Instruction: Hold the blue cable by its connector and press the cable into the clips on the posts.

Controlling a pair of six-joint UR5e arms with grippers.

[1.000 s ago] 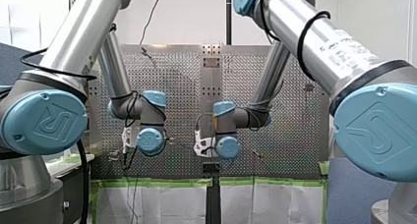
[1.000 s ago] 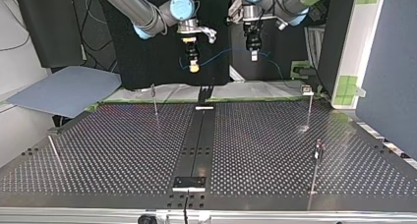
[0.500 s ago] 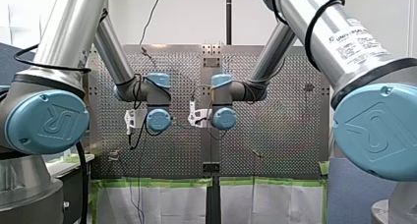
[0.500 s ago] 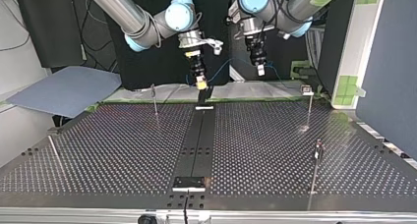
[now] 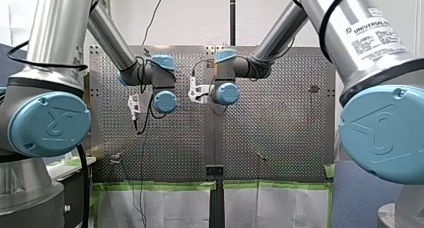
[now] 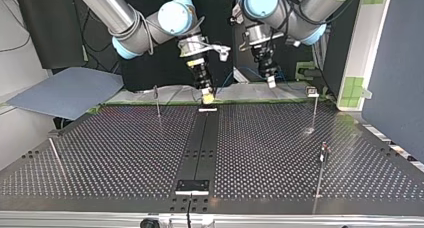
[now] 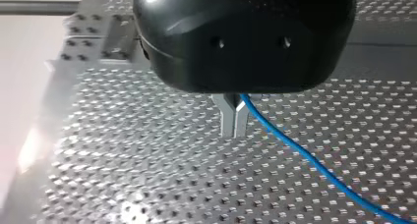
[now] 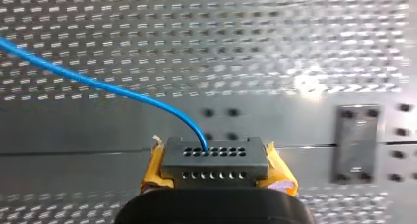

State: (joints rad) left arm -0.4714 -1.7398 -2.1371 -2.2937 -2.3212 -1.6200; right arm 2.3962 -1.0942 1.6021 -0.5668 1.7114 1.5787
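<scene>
Arms ride higher and nearer the worktop's [image 6: 125, 153] twelve o'clock edge in the top view than a second ago, bringing the blue cable [image 8: 98, 84] toward the posts [image 6: 314, 113] at ten and two o'clock; no clip looks threaded yet. My right hand [image 8: 215, 174] clamps the grey connector [image 8: 215, 155] between yellow pads; my left hand [image 7: 234, 121] is pinched narrow on the cable. Clips are too small to make out.

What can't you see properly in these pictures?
- Clips on the posts: too small in the top view.
- Blue cable: its far end is cut off by the right wrist view's edge.
</scene>
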